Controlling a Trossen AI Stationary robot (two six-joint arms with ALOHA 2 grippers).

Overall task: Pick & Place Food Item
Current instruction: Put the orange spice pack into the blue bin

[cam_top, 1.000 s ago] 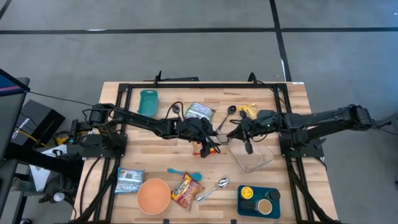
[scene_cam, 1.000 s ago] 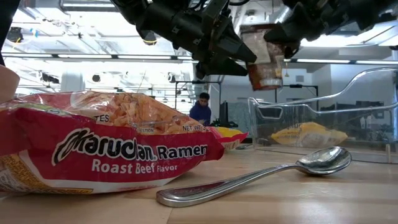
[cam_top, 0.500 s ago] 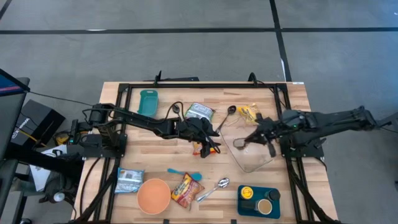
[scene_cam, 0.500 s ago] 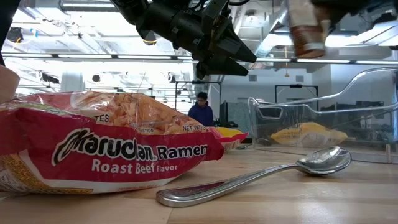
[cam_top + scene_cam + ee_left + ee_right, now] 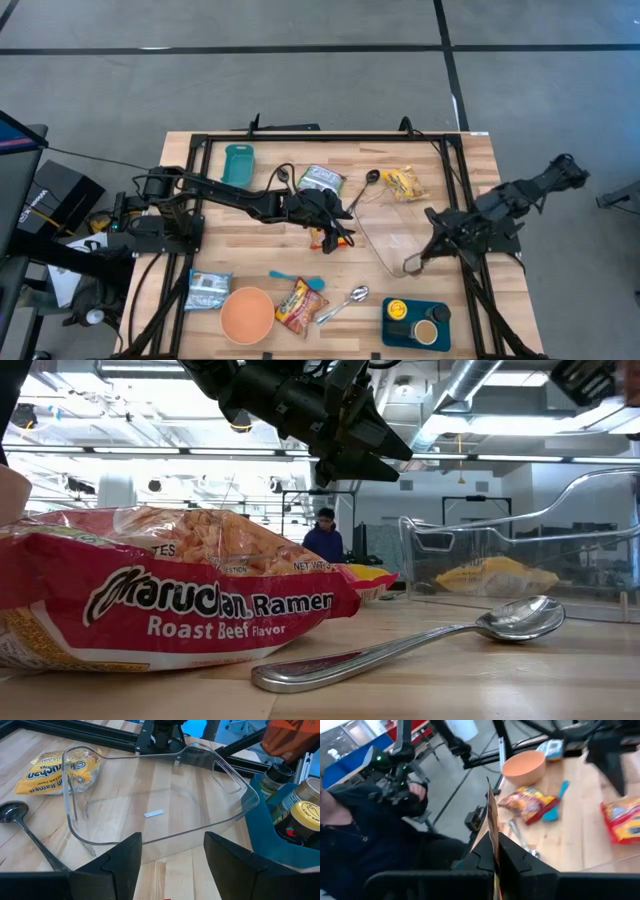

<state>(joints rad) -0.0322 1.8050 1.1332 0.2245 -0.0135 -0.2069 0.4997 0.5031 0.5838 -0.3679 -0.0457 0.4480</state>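
The wooden table (image 5: 480, 150) carries everything, with both dark arms over it. The left arm reaches in from 9 o'clock to the table's middle, where the left gripper (image 5: 172, 840) hangs with its fingers (image 5: 122, 860) spread apart and nothing between them, looking across at the clear plastic container (image 5: 244, 795). A small red packet (image 5: 320, 241) lies just under that gripper in the high view. The right arm is drawn in from 3 o'clock, and the right gripper (image 5: 492, 851) is over the container's 5 o'clock corner, its jaws pressed together on a thin food packet (image 5: 492, 815) seen edge-on, lifted off the wood.

The clear container sits right of centre and is bare inside. At its 6 o'clock is a blue tray (image 5: 396, 325) with jars. An orange bowl (image 5: 247, 314) sits at 7 o'clock of the table. Just beside it, toward 3 o'clock, lies a red ramen packet (image 5: 180, 590), then a metal spoon (image 5: 400, 645). A yellow ramen packet (image 5: 403, 183) lies at 1 o'clock, near the container's far rim
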